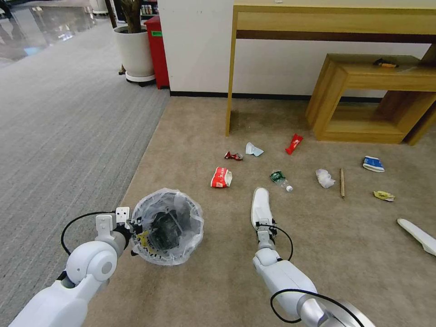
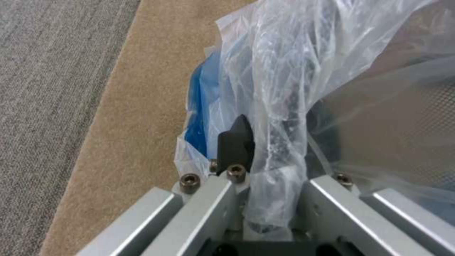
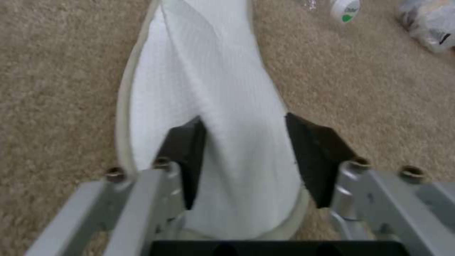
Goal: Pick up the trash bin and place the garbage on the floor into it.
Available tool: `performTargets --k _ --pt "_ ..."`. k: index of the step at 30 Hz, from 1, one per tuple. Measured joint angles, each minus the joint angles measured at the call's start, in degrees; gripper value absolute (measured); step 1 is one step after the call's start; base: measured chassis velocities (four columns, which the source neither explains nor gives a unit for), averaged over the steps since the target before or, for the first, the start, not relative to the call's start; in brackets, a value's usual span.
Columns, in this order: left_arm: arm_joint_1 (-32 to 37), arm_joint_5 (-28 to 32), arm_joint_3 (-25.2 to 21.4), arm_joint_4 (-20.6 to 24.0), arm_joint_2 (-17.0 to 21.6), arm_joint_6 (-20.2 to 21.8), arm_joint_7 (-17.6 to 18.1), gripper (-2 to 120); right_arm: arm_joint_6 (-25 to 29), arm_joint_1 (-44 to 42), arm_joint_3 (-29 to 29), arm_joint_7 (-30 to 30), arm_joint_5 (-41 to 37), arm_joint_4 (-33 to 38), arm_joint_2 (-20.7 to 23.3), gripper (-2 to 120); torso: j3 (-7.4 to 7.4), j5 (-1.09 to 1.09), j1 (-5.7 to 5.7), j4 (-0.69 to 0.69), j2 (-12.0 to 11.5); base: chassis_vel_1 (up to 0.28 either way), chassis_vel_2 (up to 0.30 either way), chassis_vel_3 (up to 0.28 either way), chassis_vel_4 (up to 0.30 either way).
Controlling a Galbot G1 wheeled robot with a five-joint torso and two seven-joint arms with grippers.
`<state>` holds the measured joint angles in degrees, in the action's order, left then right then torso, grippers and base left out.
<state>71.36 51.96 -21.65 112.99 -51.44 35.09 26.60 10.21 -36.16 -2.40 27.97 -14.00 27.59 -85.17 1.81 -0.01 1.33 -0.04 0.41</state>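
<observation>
Black fingers [image 3: 189, 156] of the right gripper [image 3: 246, 160] straddle a white slipper [image 3: 208, 89] lying on the beige carpet [image 1: 204, 290], seemingly touching it. Beside it, the left gripper [image 2: 256, 149] pinches the bag-lined rim of the trash bin [image 1: 166, 225].

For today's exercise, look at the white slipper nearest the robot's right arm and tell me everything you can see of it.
The white slipper lies flat on the beige carpet, toe pointing toward the robot, beside the trash bin. It looks like soft, textured white fabric with a cream edge around the sole. The right gripper is at its toe end, its dark fingers set either side of a raised fold of the upper, one pressing into it. A green-label bottle lies just beyond the heel, apart from it.
</observation>
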Motion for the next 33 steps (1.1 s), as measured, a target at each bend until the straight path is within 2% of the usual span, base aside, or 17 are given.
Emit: performTargets --k 2,3,6,8,11,16,24,31,33 --pt "0.0 -0.2 0.0 0.0 -0.1 0.0 0.0 0 0.0 -0.1 0.2 -0.1 0.2 0.0 0.0 31 0.0 0.0 0.0 0.0 0.0 0.0 0.0 0.0 0.0" --pt "0.0 -0.2 0.0 0.0 -0.1 0.0 0.0 0 0.0 -0.1 0.2 -0.1 0.2 0.0 0.0 31 0.0 0.0 0.0 0.0 0.0 0.0 0.0 0.0 0.0" --pt "-0.2 -0.5 0.2 -0.3 -0.1 -0.1 0.0 0 0.1 -0.3 0.6 -0.3 0.4 -0.1 0.0 18 0.0 0.0 -0.01 0.0 0.0 0.0 0.0 0.0 0.0" --pt "-0.3 -0.5 0.2 -0.4 -0.1 -0.2 0.0 0 0.1 -0.3 0.6 -0.3 0.4 -0.1 0.0 14 0.0 0.0 -0.01 0.0 0.0 0.0 0.0 0.0 0.0" --pt "-0.6 -0.8 0.5 -0.9 -0.1 -0.4 -0.1 0 0.2 -0.5 1.1 -0.4 0.7 -0.2 0.0 0 0.0 0.0 0.0 0.0 0.0 0.0 0.0 0.0 0.0" --pt "-1.1 -1.1 0.9 -1.5 -0.2 -0.5 -0.2 0 0.2 -0.5 1.3 -0.4 0.7 -0.2 0.2 0 0.0 0.0 -0.01 0.0 0.0 0.0 0.0 0.0 0.0" --pt "-2.5 -2.6 1.7 -4.8 -0.8 -1.2 -0.9 0 0.5 -1.0 -0.7 0.8 -0.8 3.4 1.8 0 0.0 0.0 0.0 0.01 0.0 0.0 0.0 0.0 0.0" --pt "-3.3 -2.8 1.7 -6.6 -1.1 -1.4 -1.0 0 -0.1 -2.3 -5.3 2.9 -4.7 11.5 5.3 0 0.0 0.01 -0.01 0.01 0.0 0.0 0.0 0.0 0.0" --pt "-3.6 -2.8 1.9 -7.0 -1.2 -1.4 -1.0 0 -0.9 -3.1 -7.3 4.1 -7.1 16.2 7.1 0 0.0 0.01 -0.01 0.0 0.0 0.0 0.0 0.0 0.0"
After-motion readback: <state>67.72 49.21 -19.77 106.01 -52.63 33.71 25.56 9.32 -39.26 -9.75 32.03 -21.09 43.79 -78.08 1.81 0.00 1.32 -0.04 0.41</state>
